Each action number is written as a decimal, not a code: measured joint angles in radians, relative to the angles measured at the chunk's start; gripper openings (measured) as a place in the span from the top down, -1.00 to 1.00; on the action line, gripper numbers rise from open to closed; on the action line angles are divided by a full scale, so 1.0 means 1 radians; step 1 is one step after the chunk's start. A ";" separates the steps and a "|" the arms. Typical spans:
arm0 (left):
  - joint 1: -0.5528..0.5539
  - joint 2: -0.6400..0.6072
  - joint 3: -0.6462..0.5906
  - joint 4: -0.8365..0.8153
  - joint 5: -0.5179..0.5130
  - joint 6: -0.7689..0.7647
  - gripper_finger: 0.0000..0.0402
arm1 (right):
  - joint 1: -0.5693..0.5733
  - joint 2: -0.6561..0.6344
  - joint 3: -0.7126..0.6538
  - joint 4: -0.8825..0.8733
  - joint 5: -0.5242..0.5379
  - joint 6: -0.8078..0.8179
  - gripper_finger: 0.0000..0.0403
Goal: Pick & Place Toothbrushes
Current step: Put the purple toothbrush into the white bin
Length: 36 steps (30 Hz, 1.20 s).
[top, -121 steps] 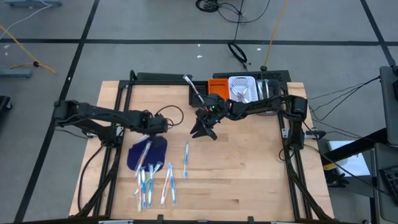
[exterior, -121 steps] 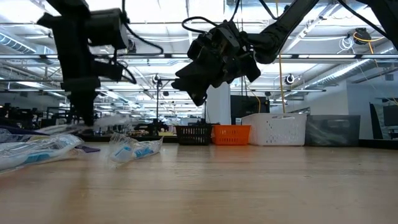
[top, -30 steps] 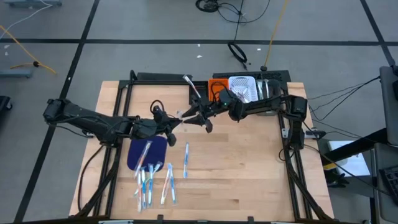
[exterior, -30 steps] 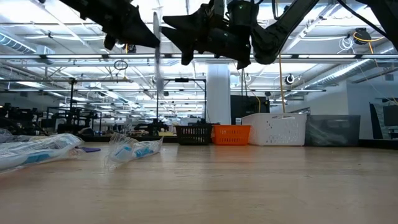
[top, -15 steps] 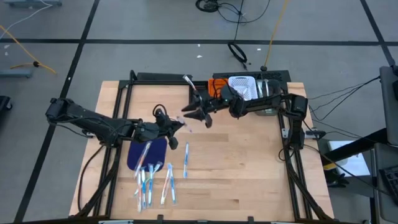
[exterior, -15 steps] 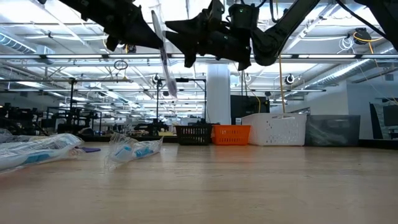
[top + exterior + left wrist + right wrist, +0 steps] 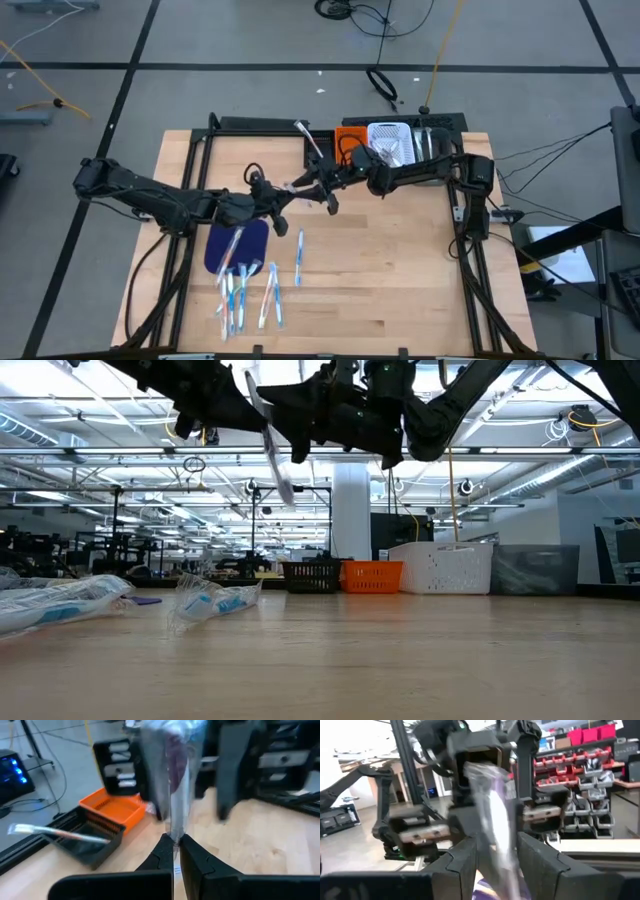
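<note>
While both arms meet above the rear middle of the wooden tabletop (image 7: 400, 290), a handover of one wrapped toothbrush (image 7: 270, 445) is under way in the air. Beneath them, toward the near left, lies the dark blue mat (image 7: 240, 243), with a loose pile of toothbrushes (image 7: 245, 290) resting on it and spilling toward the front edge, one lying apart to the right of the pile.

At the back edge stand four bins side by side: a black bin (image 7: 87, 842) with a single toothbrush lying across it, an orange bin (image 7: 112, 810) next to it, a white bin (image 7: 392, 140) farther right, and a dark grey see-through bin beyond that.

Reaching in from the left, the left end effector (image 7: 174, 847) is closed on one end of the wrapped toothbrush, which sticks out from its fingertips. From the right, the right end effector (image 7: 497, 855) faces it with its fingers partly spread on either side of the wrapper's other end; whether they press on it cannot be told. In the low view the toothbrush hangs tilted between the two, well above the tabletop.
</note>
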 joint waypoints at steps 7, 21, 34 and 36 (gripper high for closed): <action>0.000 0.000 0.000 0.014 0.030 0.003 0.98 | 0.002 0.000 0.000 -0.050 0.001 0.000 0.59; 0.000 0.000 0.000 0.012 0.038 -0.023 0.71 | 0.005 0.000 0.000 -0.058 0.000 -0.007 0.91; -0.045 -0.001 0.000 -0.016 0.039 -0.001 0.20 | -0.059 -0.102 -0.035 -0.257 0.036 -0.054 0.91; -0.052 -0.001 0.000 -0.022 0.038 -0.002 0.19 | -0.077 -0.160 -0.064 -0.304 0.056 -0.084 0.91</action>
